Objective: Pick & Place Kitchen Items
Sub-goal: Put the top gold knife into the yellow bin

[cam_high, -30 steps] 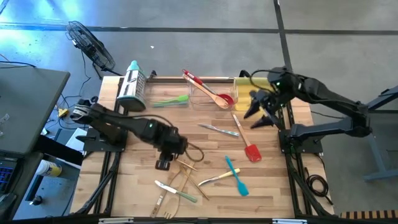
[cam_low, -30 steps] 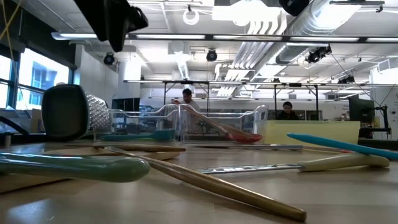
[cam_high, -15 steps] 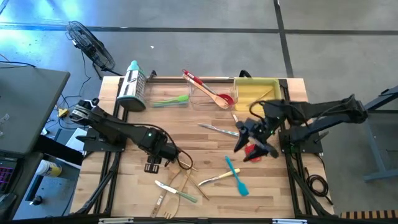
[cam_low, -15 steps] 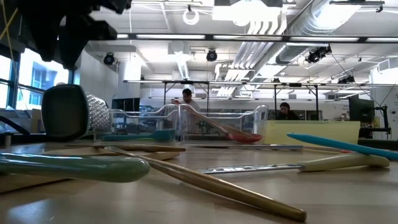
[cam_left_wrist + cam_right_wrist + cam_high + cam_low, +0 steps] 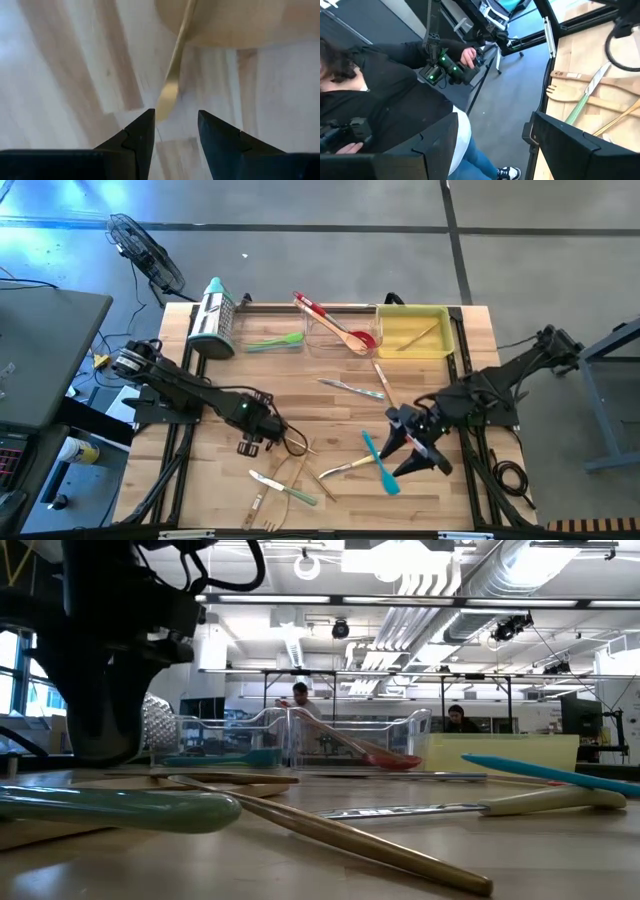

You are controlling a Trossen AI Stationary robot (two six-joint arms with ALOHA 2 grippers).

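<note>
Your left gripper (image 5: 175, 131) hangs low over the wooden worktop (image 5: 210, 390). Its jaws are apart with the tip of a thin gold-coloured utensil (image 5: 172, 85) between them, not squeezed. Your right gripper (image 5: 405, 453) has its jaws wide and holds nothing, just beside the blue silicone spatula (image 5: 380, 463) near the worktop's front.

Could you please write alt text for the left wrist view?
The left gripper, fingers open, hangs just above the wooden table, lined up with the tip of a thin gold-coloured utensil that lies across a wide wooden one.
</note>
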